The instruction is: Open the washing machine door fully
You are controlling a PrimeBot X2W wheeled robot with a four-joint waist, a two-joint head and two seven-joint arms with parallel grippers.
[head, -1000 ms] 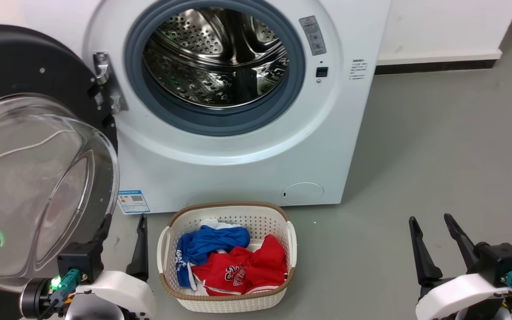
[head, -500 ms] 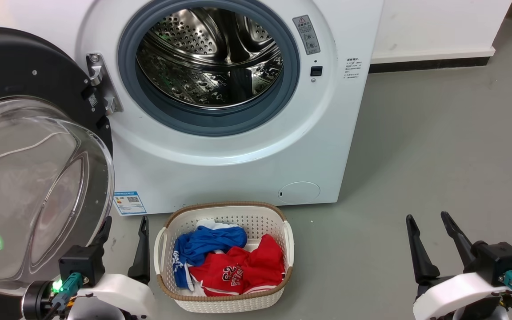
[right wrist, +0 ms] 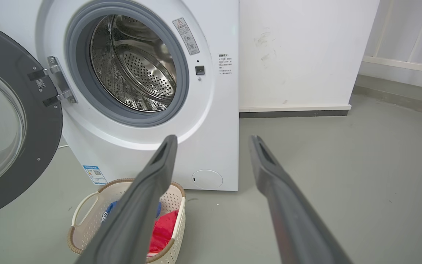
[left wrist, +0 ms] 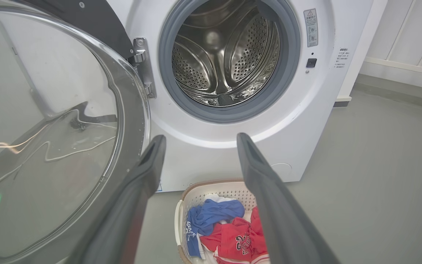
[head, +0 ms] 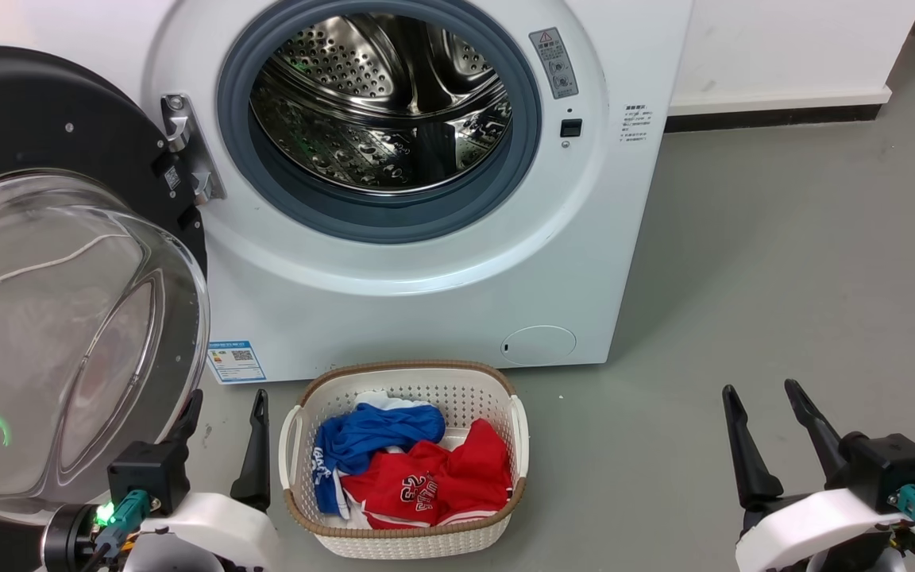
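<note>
Hanging wide on its left-side hinge [head: 187, 151], the washing machine door [head: 52, 318] lies just left of my left gripper [head: 227, 397], fingers spread and empty by its lower rim; my right gripper [head: 759, 389], likewise spread and empty, is well apart. I see the drum [head: 378, 103] bare; the basket [head: 410, 369] holds red and blue clothes [head: 426, 477].

black washing machine door [head: 44, 119], white machine [head: 426, 294], cream basket [head: 406, 389] with red jersey [head: 434, 485] and blue garment [head: 374, 433].

Head camera high, looking down; wrist cameras lower, forward; all share washing machine door [head: 28, 103]
</note>
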